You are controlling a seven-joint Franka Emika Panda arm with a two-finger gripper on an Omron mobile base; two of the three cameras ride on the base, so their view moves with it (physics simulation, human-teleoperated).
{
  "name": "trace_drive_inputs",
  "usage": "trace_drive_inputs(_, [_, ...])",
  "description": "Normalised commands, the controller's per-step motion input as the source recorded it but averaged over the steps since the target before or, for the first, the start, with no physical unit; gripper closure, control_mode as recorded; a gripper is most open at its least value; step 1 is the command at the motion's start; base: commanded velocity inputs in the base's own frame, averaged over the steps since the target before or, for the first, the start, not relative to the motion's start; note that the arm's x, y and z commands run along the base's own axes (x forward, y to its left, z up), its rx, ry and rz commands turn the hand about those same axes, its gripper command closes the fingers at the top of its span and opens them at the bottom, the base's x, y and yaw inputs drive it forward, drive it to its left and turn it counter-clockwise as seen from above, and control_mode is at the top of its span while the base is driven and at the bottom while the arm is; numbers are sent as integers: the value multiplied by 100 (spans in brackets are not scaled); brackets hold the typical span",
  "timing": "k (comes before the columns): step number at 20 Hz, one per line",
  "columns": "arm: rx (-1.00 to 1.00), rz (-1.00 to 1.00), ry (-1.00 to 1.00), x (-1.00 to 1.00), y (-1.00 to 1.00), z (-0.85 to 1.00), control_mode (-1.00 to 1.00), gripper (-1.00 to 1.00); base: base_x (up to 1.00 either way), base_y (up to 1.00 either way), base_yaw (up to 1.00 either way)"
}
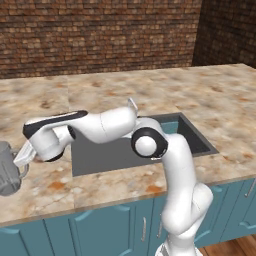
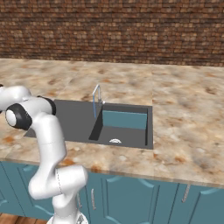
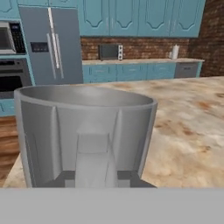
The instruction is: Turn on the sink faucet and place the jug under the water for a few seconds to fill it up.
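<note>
Grasp step: gripper [image 1: 21, 159] clamped on jug [image 1: 7, 167] handle at counter's 9 o'clock edge. Next: lift, carry toward sink [image 1: 195, 135], hold under running faucet [image 2: 96, 98].

Grey jug [image 1: 7, 170] upright on counter, well left of sink [image 2: 122, 127]; faucet [image 2: 96, 99] behind basin.

Even, bright rendered light with no glare and only faint shadows; the sink [image 2: 78, 120] floor looks flat grey. All views are soft and low in detail, without edge distortion.
</note>
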Motion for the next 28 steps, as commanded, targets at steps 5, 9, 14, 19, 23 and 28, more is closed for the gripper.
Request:
trace_drive_inputs(5, [0, 2, 6, 0, 16, -15, -100, 100, 0, 0, 0])
trace_drive_inputs(9, [0, 0, 1, 0, 1, -4, -100, 100, 0, 0, 0])
trace_drive_inputs(14, [0, 0, -11, -32, -22, 39, -100, 100, 0, 0, 0])
trace_drive_inputs(19, [0, 0, -4, -36, -79, 72, -100, 100, 0, 0, 0])
trace_drive_inputs(23, [4, -1, -2, -59, -100, 51, -100, 100, 0, 0, 0])
trace_drive_inputs(28, [8, -3, 0, -28, -100, 54, -100, 100, 0, 0, 0])
